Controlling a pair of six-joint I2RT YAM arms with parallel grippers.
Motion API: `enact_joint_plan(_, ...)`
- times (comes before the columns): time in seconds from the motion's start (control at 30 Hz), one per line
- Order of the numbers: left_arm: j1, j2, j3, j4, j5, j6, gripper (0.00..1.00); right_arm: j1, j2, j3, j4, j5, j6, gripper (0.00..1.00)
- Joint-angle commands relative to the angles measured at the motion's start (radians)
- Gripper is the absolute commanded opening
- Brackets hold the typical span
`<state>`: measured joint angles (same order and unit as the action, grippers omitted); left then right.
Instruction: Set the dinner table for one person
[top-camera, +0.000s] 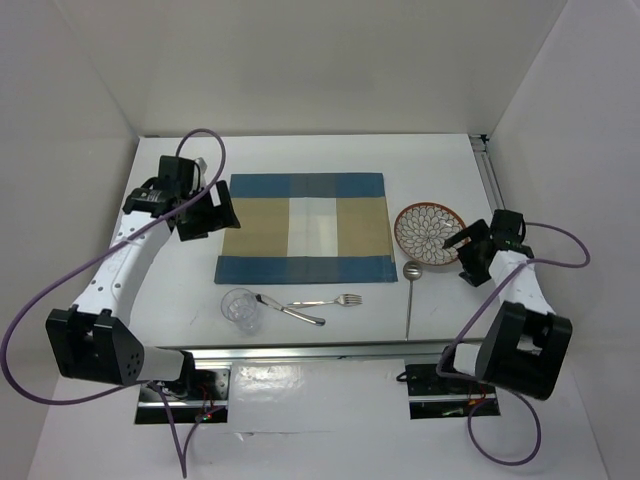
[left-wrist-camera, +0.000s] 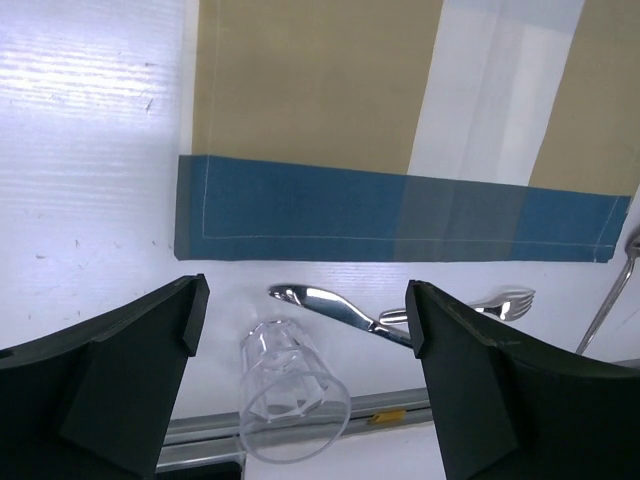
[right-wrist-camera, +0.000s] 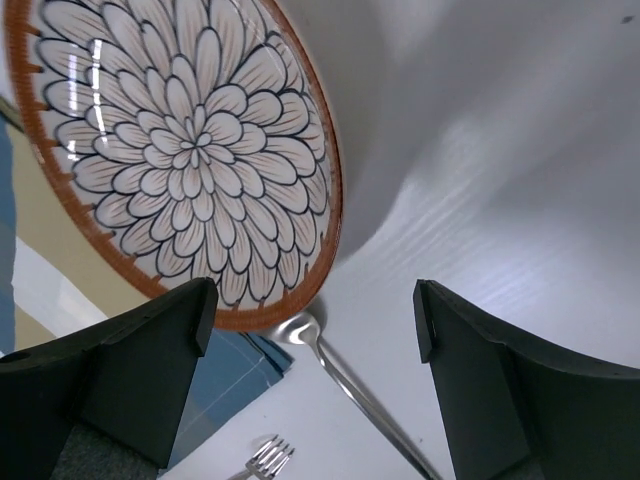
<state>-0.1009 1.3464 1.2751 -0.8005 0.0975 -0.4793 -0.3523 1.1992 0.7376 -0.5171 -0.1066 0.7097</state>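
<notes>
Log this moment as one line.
left end effector open, empty; right end effector open, beside plate; placemat bare; glass, knife, fork, spoon loose on dinner table

Dinner table (top-camera: 300, 165): large plain white rectangular top, flat and level, far bigger than anything on it. Faint linear grain and few small dark specks show on surface in left wrist view (left-wrist-camera: 90, 150). Silver metal rail (top-camera: 330, 350) along near edge, second stretch up right side. White walls close off left, far and right sides. Load: striped placemat (top-camera: 305, 228) at centre, patterned plate (top-camera: 429, 233) just right of it, glass (top-camera: 240, 308), knife (top-camera: 290, 310), fork (top-camera: 330, 300), spoon (top-camera: 410, 295) in strip between placemat and near rail.
</notes>
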Motion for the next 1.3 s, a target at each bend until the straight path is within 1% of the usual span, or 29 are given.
enact_joint_plan(0.0, -0.003, -0.027, 0.015, -0.028, -0.024, -0.019, 1.0, -0.005, 0.104, -0.027, 0.169, -0.093, 0.007, 0.91)
enact_joint_plan(0.03, -0.003, -0.027, 0.027, -0.04, -0.024, -0.019, 1.0, -0.005, 0.127, -0.027, 0.198, -0.093, 0.007, 0.89)
enact_joint_plan(0.17, -0.003, -0.043, 0.017, -0.052, -0.033, -0.019, 1.0, -0.005, 0.21, -0.047, 0.275, -0.117, 0.016, 0.73)
enact_joint_plan(0.2, -0.003, -0.056, 0.007, -0.052, -0.033, -0.019, 1.0, -0.005, 0.223, -0.047, 0.285, -0.117, 0.016, 0.66)
enact_joint_plan(0.27, -0.003, -0.066, 0.007, -0.052, -0.042, -0.019, 0.98, -0.005, 0.244, -0.047, 0.301, -0.117, 0.016, 0.58)
enact_joint_plan(0.3, -0.003, -0.066, 0.007, -0.052, -0.042, -0.019, 0.98, -0.005, 0.244, -0.047, 0.325, -0.117, 0.016, 0.5)
enact_joint_plan(0.33, -0.003, -0.066, 0.007, -0.052, -0.042, -0.019, 0.98, -0.005, 0.244, -0.059, 0.339, -0.117, 0.016, 0.47)
enact_joint_plan(0.37, -0.003, -0.066, 0.007, -0.052, -0.042, -0.019, 0.97, -0.005, 0.244, -0.06, 0.339, -0.108, 0.016, 0.41)
enact_joint_plan(0.4, -0.003, -0.066, 0.007, -0.052, -0.042, -0.019, 0.97, -0.005, 0.234, -0.049, 0.339, -0.108, 0.016, 0.31)
enact_joint_plan(0.43, -0.003, -0.066, 0.016, -0.052, -0.042, -0.019, 0.97, -0.005, 0.234, -0.04, 0.339, -0.108, 0.016, 0.25)
enact_joint_plan(0.47, -0.003, -0.066, 0.017, -0.052, -0.042, -0.019, 0.97, -0.005, 0.221, -0.015, 0.327, -0.094, 0.016, 0.12)
enact_joint_plan(0.5, -0.003, -0.066, 0.027, -0.052, -0.042, -0.019, 0.97, -0.005, 0.221, 0.0, 0.327, -0.084, 0.016, 0.12)
enact_joint_plan(0.53, -0.003, -0.066, 0.027, -0.061, -0.051, -0.019, 0.97, -0.005, 0.206, 0.018, 0.3, -0.084, 0.005, 0.01)
enact_joint_plan(0.57, -0.003, -0.066, 0.036, -0.062, -0.051, -0.009, 0.97, -0.005, 0.197, 0.037, 0.29, -0.084, 0.005, 0.0)
enact_joint_plan(0.7, -0.003, -0.066, 0.056, -0.072, -0.062, -0.008, 0.97, 0.006, 0.132, 0.172, 0.23, -0.084, -0.035, 0.0)
enact_joint_plan(0.87, -0.003, -0.066, 0.089, -0.083, -0.039, -0.008, 0.96, 0.096, 0.112, 0.321, 0.189, -0.12, -0.059, 0.0)
enact_joint_plan(0.97, -0.003, -0.066, 0.098, -0.083, -0.03, -0.018, 0.96, 0.185, 0.125, 0.382, 0.189, -0.166, -0.056, 0.0)
enact_joint_plan(1.0, -0.003, -0.066, 0.107, -0.092, -0.03, -0.018, 0.96, 0.247, 0.138, 0.396, 0.198, -0.198, -0.056, 0.0)
enact_joint_plan(1.03, -0.003, -0.066, 0.107, -0.092, -0.03, -0.018, 0.96, 0.281, 0.158, 0.396, 0.209, -0.199, -0.046, 0.0)
enact_joint_plan(1.07, -0.003, -0.066, 0.119, -0.092, -0.039, -0.018, 0.96, 0.349, 0.168, 0.396, 0.225, -0.22, -0.009, 0.0)
enact_joint_plan(1.1, -0.003, -0.066, 0.119, -0.107, -0.05, -0.034, 0.96, 0.381, 0.177, 0.382, 0.254, -0.234, 0.011, 0.0)
enact_joint_plan(1.13, -0.003, -0.066, 0.119, -0.108, -0.064, -0.048, 0.96, 0.413, 0.204, 0.382, 0.309, -0.245, 0.032, 0.0)
enact_joint_plan(1.17, -0.003, -0.078, 0.119, -0.108, -0.074, -0.076, 0.95, 0.446, 0.224, 0.382, 0.33, -0.245, 0.069, 0.0)
enact_joint_plan(1.2, -0.003, -0.09, 0.119, -0.108, -0.074, -0.087, 0.95, 0.511, 0.249, 0.382, 0.342, -0.255, 0.085, 0.0)
enact_joint_plan(1.27, -0.003, -0.102, 0.119, -0.108, -0.074, -0.107, 0.94, 0.571, 0.327, 0.423, 0.371, -0.246, 0.111, 0.0)
